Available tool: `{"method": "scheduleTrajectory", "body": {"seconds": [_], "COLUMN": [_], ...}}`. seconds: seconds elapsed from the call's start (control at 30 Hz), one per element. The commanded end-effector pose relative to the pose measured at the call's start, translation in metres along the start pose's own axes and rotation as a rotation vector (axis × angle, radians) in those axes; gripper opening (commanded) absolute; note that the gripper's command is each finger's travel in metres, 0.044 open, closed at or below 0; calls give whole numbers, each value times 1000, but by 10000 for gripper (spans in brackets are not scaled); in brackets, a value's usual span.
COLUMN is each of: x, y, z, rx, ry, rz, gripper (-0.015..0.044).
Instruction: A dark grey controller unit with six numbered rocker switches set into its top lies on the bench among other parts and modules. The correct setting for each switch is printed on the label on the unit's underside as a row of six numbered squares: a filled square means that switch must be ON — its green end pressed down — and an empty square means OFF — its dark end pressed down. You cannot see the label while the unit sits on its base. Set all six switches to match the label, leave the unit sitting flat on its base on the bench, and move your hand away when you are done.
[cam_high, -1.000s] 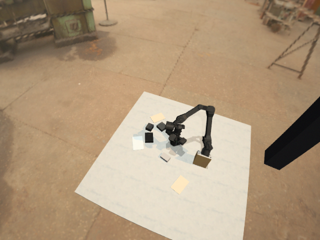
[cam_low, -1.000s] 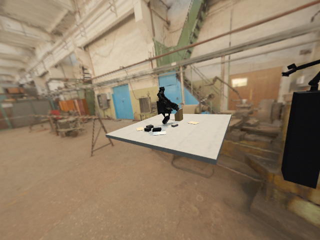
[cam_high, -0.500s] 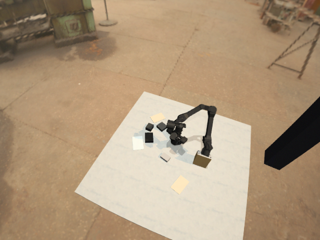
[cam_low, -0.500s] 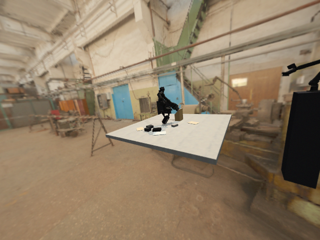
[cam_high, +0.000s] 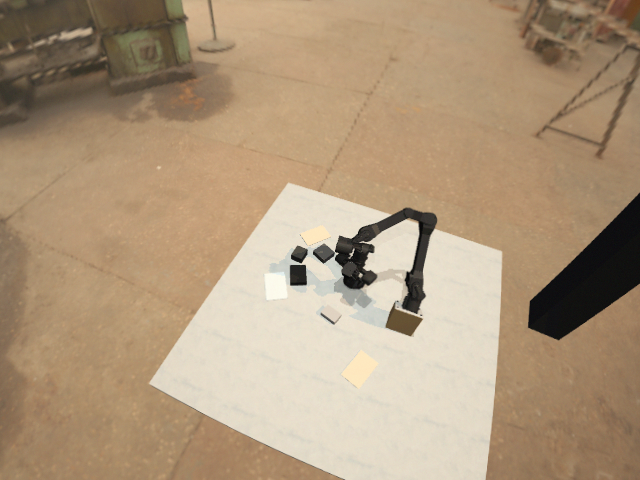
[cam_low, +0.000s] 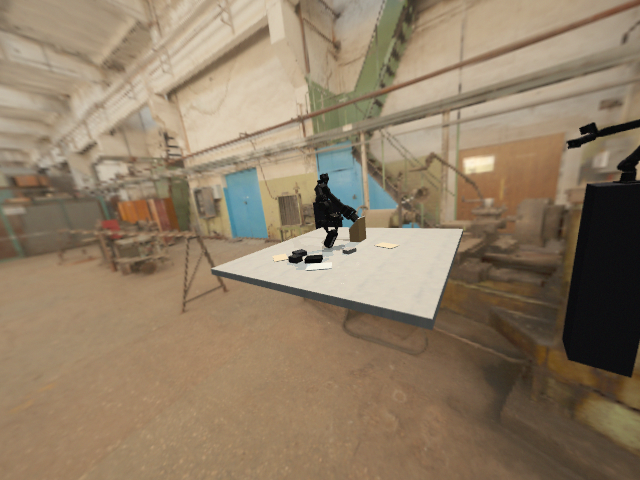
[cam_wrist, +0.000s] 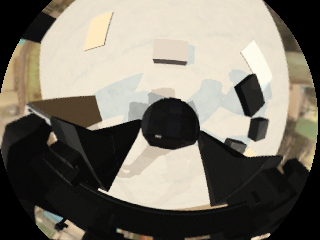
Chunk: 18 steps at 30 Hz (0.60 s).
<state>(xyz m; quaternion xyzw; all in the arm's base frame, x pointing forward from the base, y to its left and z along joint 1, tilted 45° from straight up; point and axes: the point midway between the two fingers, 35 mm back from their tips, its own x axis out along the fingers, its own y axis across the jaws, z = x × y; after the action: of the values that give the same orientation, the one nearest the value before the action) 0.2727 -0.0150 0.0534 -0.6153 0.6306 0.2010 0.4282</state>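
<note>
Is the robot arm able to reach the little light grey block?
Probably yes: the small light grey block lies near the claw, nothing between, and the claw is empty.

Matte black all over: slim arm (cam_high: 419, 246) of tubular links with bulkier rounded joint housings, seated on a tan box-shaped pedestal (cam_high: 399, 322). Chunky blocky wrist. Gripper (cam_wrist: 171, 135) with two dark wedge-shaped fingers. Cables, screws, markings too small to make out.
</note>
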Motion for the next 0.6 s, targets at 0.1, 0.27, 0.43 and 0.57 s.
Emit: {"method": "scheduleTrajectory", "body": {"seconds": [0.1, 0.27, 0.43, 0.57], "x": [-4, -6, -7, -9], "y": [0, 0, 0, 0], "z": [-7, -11, -15, -18], "rx": [-2, -2, -2, -2], "ry": [-16, -26, -36, -44], "rz": [-2, -2, -2, -2], "gripper": [336, 336, 336, 336]}}
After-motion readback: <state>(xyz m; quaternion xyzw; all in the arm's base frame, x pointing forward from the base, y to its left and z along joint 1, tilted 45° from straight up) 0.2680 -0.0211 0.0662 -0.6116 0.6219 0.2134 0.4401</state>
